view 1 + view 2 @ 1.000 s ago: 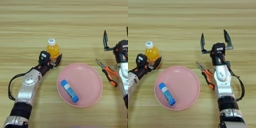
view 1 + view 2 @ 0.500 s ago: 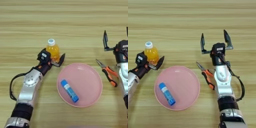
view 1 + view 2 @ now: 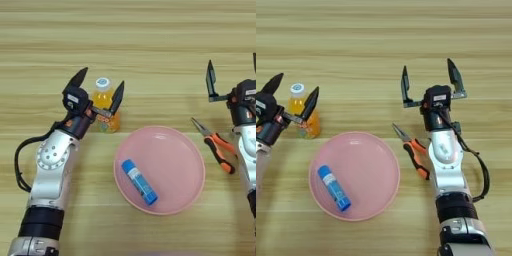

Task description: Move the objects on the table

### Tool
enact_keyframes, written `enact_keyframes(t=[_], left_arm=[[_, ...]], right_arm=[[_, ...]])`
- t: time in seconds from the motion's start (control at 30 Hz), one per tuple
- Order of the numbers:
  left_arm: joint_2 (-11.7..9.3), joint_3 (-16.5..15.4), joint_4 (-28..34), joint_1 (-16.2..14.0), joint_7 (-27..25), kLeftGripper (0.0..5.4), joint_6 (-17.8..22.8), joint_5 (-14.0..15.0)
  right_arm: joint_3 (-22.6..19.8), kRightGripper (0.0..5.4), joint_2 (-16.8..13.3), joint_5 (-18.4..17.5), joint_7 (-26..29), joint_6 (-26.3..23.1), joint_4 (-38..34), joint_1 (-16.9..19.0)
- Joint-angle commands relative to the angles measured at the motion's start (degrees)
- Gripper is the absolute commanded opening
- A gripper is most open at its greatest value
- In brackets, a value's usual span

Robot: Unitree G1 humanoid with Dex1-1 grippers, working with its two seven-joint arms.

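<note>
The small orange juice bottle (image 3: 105, 104) with a white cap stands upright on the table (image 3: 150, 40), left of centre. My left gripper (image 3: 100, 86) is open, one finger on each side of the bottle and neither pressing it. The blue glue stick (image 3: 140, 182) with a white label lies slanted in a pink plate (image 3: 190, 165). Off to the right, my right gripper (image 3: 431, 82) is open, its fingers pointing toward the far edge with nothing between them.
Orange-handled pliers (image 3: 413, 150) lie on the wood between the plate and my right arm, tips pointing up-left. The pink plate's rim (image 3: 391, 165) sits close to the bottle and the pliers.
My left gripper's fingers have spread wide apart around the bottle, which was held tightly before. The bottle stays standing in place. The right arm has not moved.
</note>
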State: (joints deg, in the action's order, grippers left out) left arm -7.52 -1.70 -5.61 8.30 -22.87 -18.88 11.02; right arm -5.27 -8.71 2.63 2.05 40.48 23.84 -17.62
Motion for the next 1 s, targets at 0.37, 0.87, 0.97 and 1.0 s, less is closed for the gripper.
enact_keyframes(t=[0.37,0.87,0.97,1.0], left_arm=[[1.67,-8.99,-0.12,4.98,12.73,5.39,-6.39,-1.03],[0.77,-10.01,-11.78,5.85,22.43,5.39,3.96,-6.60],[0.86,-9.56,-12.48,5.67,22.39,5.39,4.13,-6.55],[0.88,-9.40,-12.76,5.67,22.33,5.39,4.13,-6.57]], right_arm=[[0.12,5.40,-0.43,-0.43,0.57,-0.20,-1.03,0.19],[2.07,5.40,-3.48,-9.48,9.20,-10.36,-19.38,0.52],[3.66,5.40,-6.00,-18.61,16.70,-19.64,-26.31,2.05],[3.81,5.40,-6.89,-21.76,18.79,-23.19,-28.09,2.53]])
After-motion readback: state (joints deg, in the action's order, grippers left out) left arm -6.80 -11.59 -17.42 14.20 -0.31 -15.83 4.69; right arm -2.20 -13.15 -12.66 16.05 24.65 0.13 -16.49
